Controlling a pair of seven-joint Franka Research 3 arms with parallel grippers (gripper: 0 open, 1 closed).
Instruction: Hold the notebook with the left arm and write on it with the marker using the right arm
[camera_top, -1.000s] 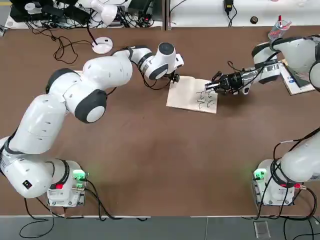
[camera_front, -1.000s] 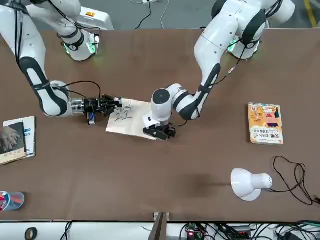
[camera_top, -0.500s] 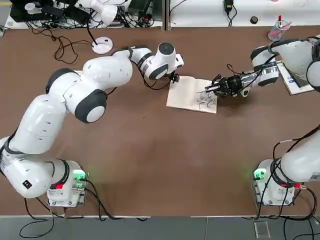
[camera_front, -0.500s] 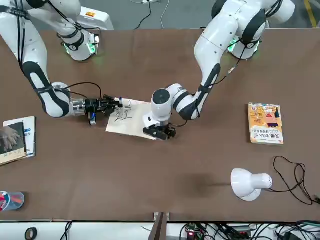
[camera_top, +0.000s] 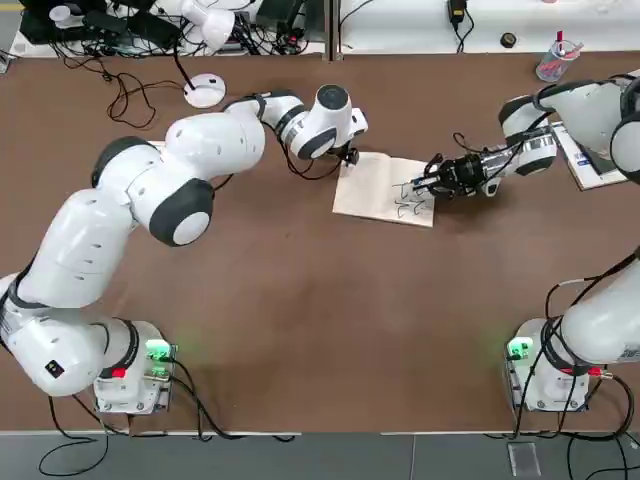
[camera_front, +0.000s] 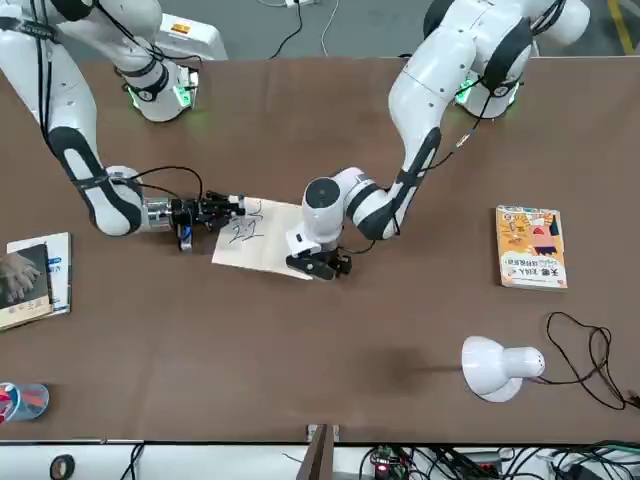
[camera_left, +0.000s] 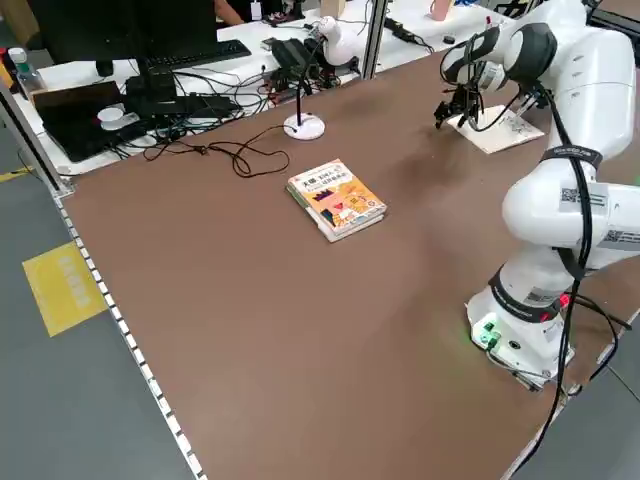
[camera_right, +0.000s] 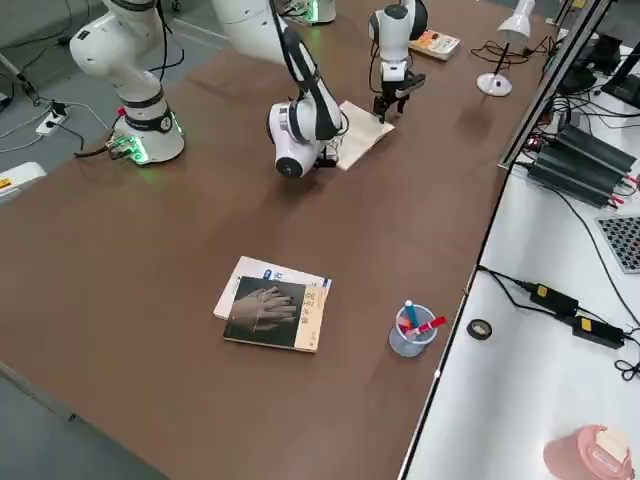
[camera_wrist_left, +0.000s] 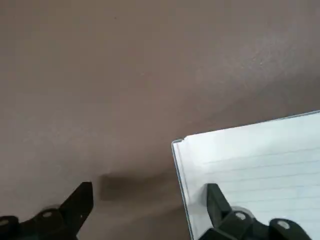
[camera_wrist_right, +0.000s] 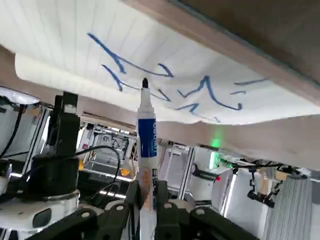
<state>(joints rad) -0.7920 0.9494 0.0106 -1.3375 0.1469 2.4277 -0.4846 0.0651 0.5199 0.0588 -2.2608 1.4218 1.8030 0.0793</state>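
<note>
We see a brown table (camera_top: 300, 300) flanked by a white bench (camera_right: 520, 330) carrying cables, and grey floor (camera_left: 60, 400) bearing a yellow marking (camera_left: 65, 285).

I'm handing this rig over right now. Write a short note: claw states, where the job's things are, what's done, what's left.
Left claw: open, one finger pressing down on the cream-white lined notebook at its corner, the other on the brown table.
Right claw: shut on the white marker with blue label, tip at the written page.
Notebook lies open mid-table, between the two claws.
Done: several scribbled strokes on the page next to the right claw.
Left: finish any remaining strokes, lift the marker, release the notebook.
</note>
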